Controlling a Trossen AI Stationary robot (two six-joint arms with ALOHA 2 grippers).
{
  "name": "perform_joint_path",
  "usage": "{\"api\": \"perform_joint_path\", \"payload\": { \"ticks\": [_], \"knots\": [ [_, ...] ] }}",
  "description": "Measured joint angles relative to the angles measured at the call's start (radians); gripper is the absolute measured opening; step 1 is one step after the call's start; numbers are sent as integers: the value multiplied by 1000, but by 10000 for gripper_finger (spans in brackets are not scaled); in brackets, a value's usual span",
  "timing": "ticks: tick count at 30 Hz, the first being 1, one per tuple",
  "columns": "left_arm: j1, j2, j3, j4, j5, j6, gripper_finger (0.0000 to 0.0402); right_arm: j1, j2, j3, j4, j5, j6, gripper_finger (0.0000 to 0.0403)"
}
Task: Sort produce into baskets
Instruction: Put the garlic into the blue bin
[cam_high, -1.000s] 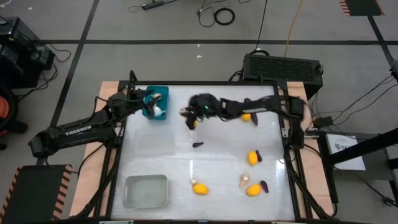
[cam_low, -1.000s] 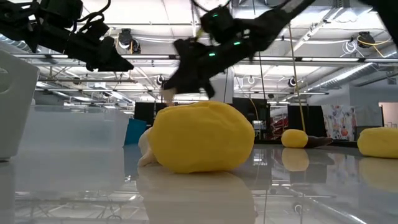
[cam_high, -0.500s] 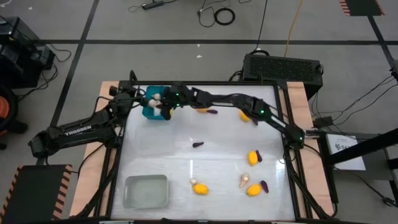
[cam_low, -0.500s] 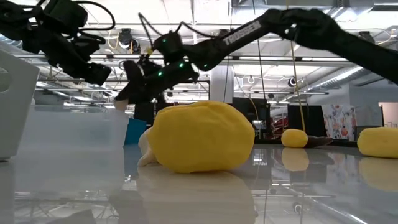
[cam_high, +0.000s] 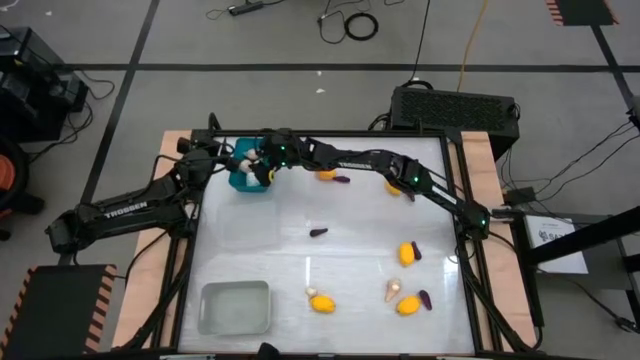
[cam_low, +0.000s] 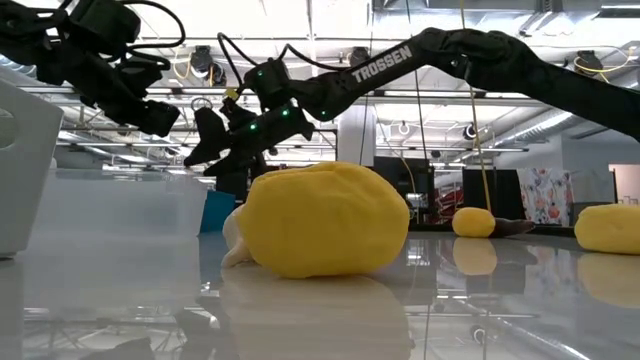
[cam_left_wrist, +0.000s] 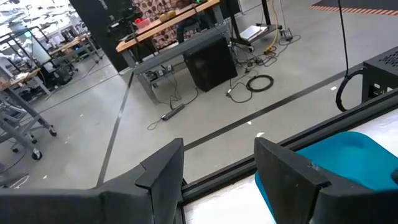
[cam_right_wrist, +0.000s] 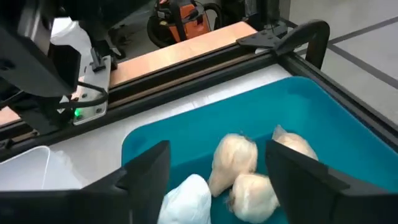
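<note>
- Left pincer (cam_left_wrist: 219, 146) waits just beside the teal bin's (cam_right_wrist: 298, 99) outer edge. Its fingers are half open with nothing between them, and it is best left parked there.
- Right pincer (cam_right_wrist: 219, 149) hangs over the teal bin at the surface's (cam_high: 360, 260) far left corner, wide apart and empty. The drop looks finished.
- To do this step well, lift straight up before swinging away, so the fingers clear the bin wall and the left arm close by.
- Garlic bulbs (cam_right_wrist: 235, 160): about four lie in the teal bin, and two more (cam_high: 392, 290) are on the surface.
- Bins: two, the teal one and a translucent bin (cam_high: 235, 310) at the near left, which looks empty.
- Lemons (cam_high: 322, 304): five on the surface, one partly hidden under the right arm.
- Eggplants (cam_high: 318, 232): four clearly visible, possibly a fifth by the hidden lemon.
</note>
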Motion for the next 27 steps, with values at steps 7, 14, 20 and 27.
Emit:
{"api": "perform_joint_path", "payload": {
  "ticks": [7,14,20,27],
  "knots": [
    [0,0,0,0,0,0,203,0,-43,-1,-126,-31,-6,288],
    [0,0,0,3,64,6,203,4,-184,0,-541,-36,-72,284],
    [0,0,0,27,167,0,203,28,-281,0,-974,-36,-98,281],
    [0,0,0,47,363,-2,203,104,-277,-13,-1378,-34,-70,281]
  ]
}}
